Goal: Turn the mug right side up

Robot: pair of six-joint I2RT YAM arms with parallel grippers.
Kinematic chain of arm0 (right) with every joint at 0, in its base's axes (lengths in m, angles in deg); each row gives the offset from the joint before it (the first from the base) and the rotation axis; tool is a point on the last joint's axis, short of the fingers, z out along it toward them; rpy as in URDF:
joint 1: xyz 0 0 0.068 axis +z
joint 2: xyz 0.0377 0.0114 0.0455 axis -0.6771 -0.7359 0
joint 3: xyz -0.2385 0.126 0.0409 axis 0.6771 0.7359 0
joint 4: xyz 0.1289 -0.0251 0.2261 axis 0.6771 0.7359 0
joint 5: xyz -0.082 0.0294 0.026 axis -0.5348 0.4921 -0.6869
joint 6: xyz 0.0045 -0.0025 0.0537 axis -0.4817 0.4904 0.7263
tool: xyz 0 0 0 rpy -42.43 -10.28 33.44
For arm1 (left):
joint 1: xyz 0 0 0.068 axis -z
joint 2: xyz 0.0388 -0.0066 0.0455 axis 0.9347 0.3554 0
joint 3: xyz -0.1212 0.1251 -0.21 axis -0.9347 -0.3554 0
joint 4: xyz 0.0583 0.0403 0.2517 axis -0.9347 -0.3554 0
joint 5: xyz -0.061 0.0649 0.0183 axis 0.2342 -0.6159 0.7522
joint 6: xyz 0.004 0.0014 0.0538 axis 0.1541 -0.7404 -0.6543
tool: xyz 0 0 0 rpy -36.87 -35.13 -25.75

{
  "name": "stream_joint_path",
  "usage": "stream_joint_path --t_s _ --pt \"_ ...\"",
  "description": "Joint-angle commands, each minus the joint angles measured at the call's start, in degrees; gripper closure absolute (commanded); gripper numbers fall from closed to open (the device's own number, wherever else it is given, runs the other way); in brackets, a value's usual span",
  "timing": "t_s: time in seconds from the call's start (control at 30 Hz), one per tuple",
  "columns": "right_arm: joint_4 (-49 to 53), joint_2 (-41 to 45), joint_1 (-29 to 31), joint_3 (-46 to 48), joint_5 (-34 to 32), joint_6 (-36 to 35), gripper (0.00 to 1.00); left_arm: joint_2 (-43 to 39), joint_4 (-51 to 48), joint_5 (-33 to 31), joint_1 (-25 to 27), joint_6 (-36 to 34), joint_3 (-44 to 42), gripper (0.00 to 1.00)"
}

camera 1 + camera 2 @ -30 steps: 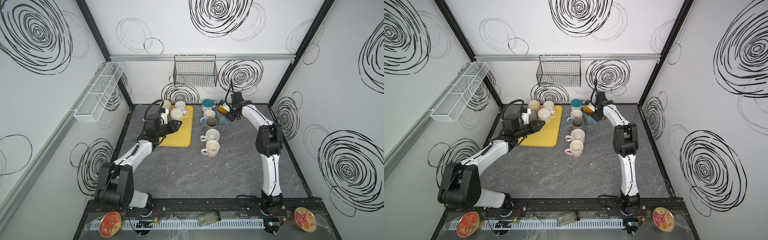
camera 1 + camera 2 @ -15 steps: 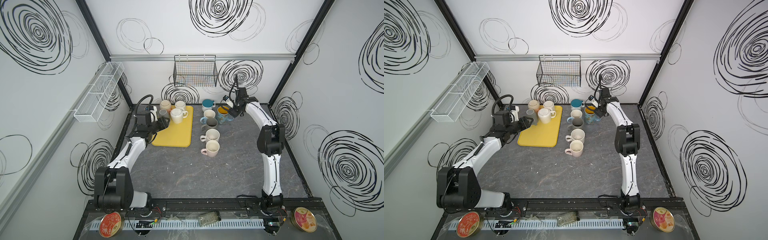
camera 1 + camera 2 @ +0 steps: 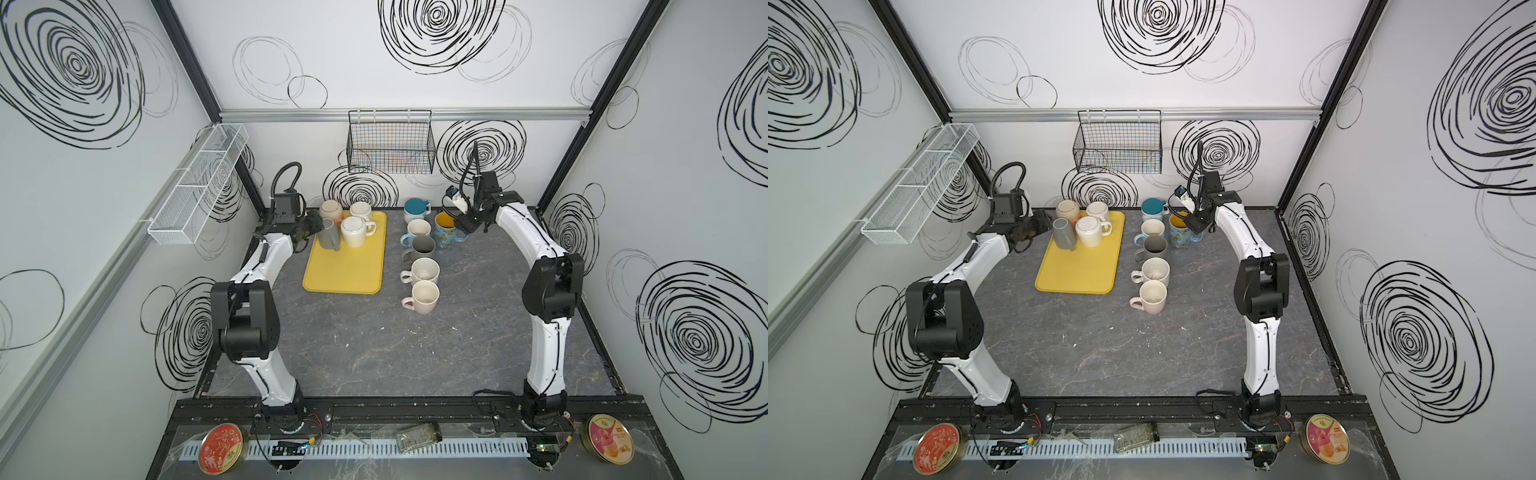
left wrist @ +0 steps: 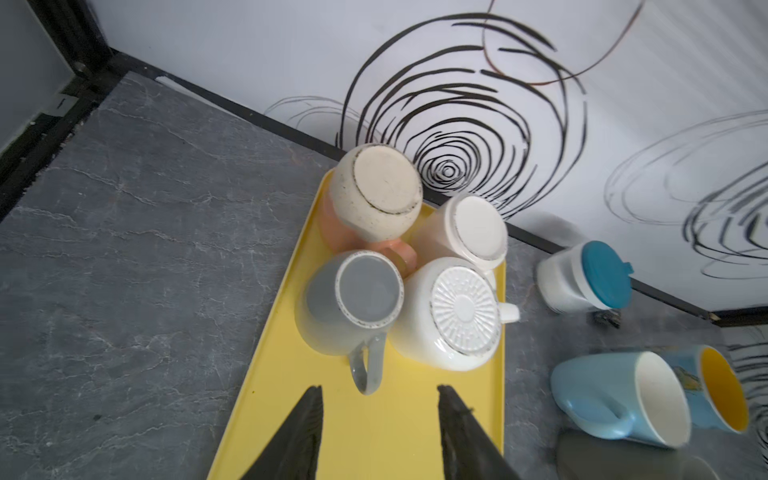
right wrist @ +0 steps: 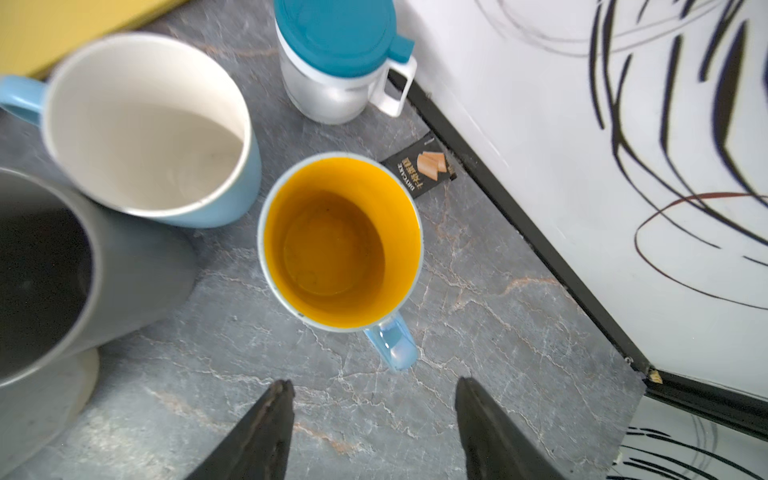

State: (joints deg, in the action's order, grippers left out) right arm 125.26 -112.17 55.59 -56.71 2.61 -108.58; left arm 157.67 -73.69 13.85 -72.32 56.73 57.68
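Four inverted mugs (image 4: 368,291) on one tray (image 4: 266,374), six upright mugs (image 3: 424,295) beside; two end effectors (image 4: 378,390) (image 5: 374,382) apart, empty.

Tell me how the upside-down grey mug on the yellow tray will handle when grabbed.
The grey mug looks like glazed ceramic, so it is probably stiff, fairly heavy and slippery. It stands tall on its rim, so a push high up may tip it. The ribbed white mug sits close beside it on the tray and would likely get nudged.
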Motion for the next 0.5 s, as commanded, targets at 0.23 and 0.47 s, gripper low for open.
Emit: stream_joint_path --t_s 0.23,0.47 --pt "-21.9 8.7 5.8 15.9 11.7 15.6 0.35 7.2 -9.8 -16.0 7.3 4.8 7.5 0.5" --pt "-28.9 7.8 13.4 17.7 20.7 22.0 0.36 13.1 -12.3 -15.7 8.2 7.8 12.5 0.64"
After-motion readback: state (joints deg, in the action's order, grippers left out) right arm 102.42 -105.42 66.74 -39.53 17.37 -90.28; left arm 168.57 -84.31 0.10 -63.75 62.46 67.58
